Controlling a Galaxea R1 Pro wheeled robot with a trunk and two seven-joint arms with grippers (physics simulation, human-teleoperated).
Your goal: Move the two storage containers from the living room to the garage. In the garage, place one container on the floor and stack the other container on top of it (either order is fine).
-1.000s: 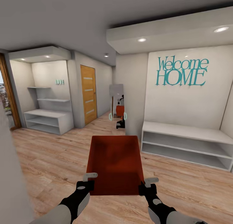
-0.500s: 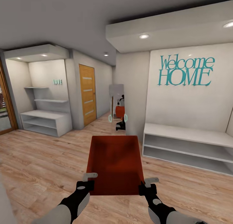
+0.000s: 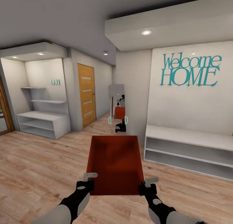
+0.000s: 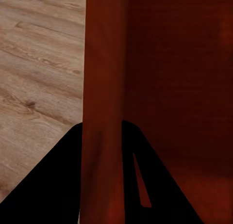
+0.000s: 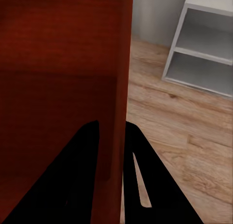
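Note:
I carry one orange-red storage container (image 3: 115,165) in front of me, level above the light wood-plank flooring (image 3: 38,172). My left gripper (image 3: 86,182) is shut on its left wall near the close corner, and my right gripper (image 3: 145,184) is shut on its right wall. In the left wrist view the thin left wall (image 4: 102,112) runs between the two black fingers (image 4: 58,185). The right wrist view has the right wall (image 5: 121,88) pinched the same way between its fingers (image 5: 145,185). The bin's inside looks bare. The second container is out of view.
A low white shelf bench (image 3: 191,149) stands at the right under teal "Welcome HOME" lettering (image 3: 189,70). A mirror (image 3: 117,109) on the corner ahead reflects me. A wooden door (image 3: 86,94) and white shelving (image 3: 43,118) stand at the left. A hallway opens between them.
The whole view has shifted: the left doorframe has slid out at the left and the bench has drawn nearer, so my base has moved. The container and both grips stay as they were.

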